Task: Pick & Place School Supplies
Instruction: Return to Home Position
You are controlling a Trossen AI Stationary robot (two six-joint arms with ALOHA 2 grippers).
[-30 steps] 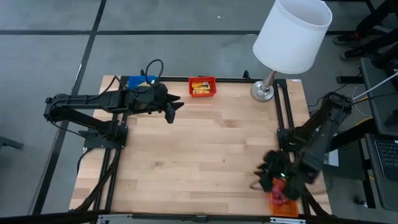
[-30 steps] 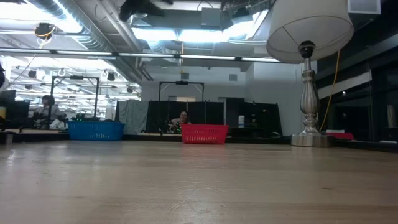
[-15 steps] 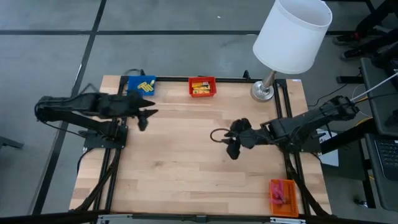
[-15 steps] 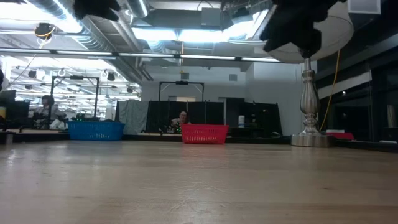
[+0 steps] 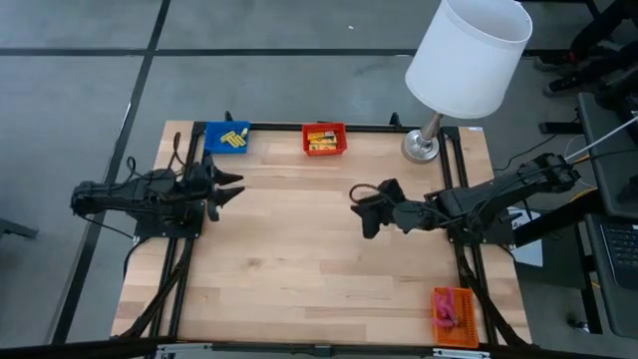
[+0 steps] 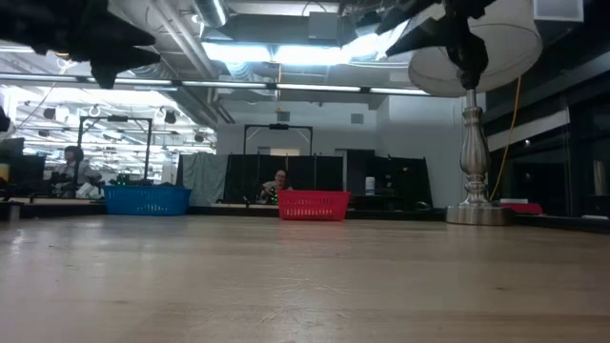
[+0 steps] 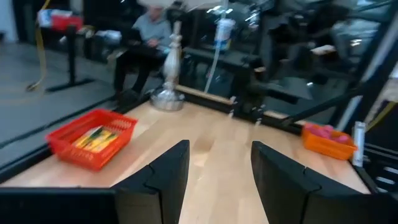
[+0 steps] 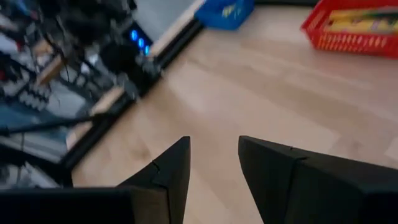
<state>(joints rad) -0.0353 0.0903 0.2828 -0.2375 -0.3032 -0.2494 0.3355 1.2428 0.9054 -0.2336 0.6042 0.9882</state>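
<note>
Yellow school supplies lie in the blue tray (image 5: 227, 138) and the red tray (image 5: 324, 140) at the table's far edge. Pink-handled ones lie in the orange tray (image 5: 454, 316) at the near right. My left gripper (image 5: 235, 186) hangs open at the table's left edge, nearer than the blue tray, pointing toward the right; in its wrist view (image 7: 214, 168) nothing is between the fingers. My right gripper (image 5: 361, 209) hangs open above the table's middle right, pointing left; its wrist view (image 8: 214, 168) shows only bare wood between the fingers.
A white-shaded lamp (image 5: 469, 55) stands on its metal base (image 5: 424, 148) at the far right corner. Black frame rails (image 5: 184, 259) run along the table's left and right sides. People sit in the room beyond the table (image 6: 278, 181). Bare wood lies between the two grippers.
My left gripper has drawn back from beside the blue tray toward the table's left edge and sunk lower. My right gripper has swung from over the orange tray at the near right to above the table's middle, and in the last half second hardly moved.
</note>
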